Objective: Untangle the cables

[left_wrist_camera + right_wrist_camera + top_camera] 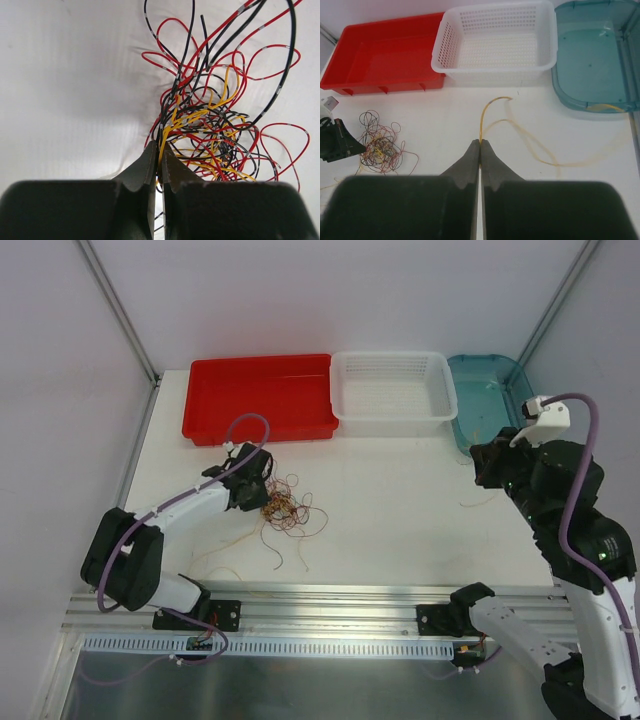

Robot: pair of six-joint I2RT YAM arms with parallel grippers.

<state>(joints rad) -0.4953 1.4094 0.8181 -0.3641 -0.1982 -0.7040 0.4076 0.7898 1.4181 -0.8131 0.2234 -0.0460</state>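
**Desk:** Top external first. What do you have?

**Me:** My left gripper (258, 492) is down on the white table (400, 520), at the left edge of the tangled clump of hair-thin red, black and yellow wires (285, 508). My right gripper (487, 468) hangs well apart from it, near the translucent teal plastic bin (490, 390).

**Desk:** Left wrist?

**Me:** The jaws are pressed together on a bundle of yellow and black strands at the clump's near edge. The rest of the loops fan out beyond the tips.

**Desk:** Right wrist?

**Me:** Those jaws are pressed together too, pinching a single loose yellow wire (481, 122) that arcs away from the tips. The clump lies far off to its left.

**Desk:** So which step?

**Me:** Mid-separation, I'd say: one wire is free and a bundle is gripped. Next I'd set the free wire aside, probably in the bin. Then I'd draw the bundle out slowly, because it threads through other loops and could drag the whole clump.
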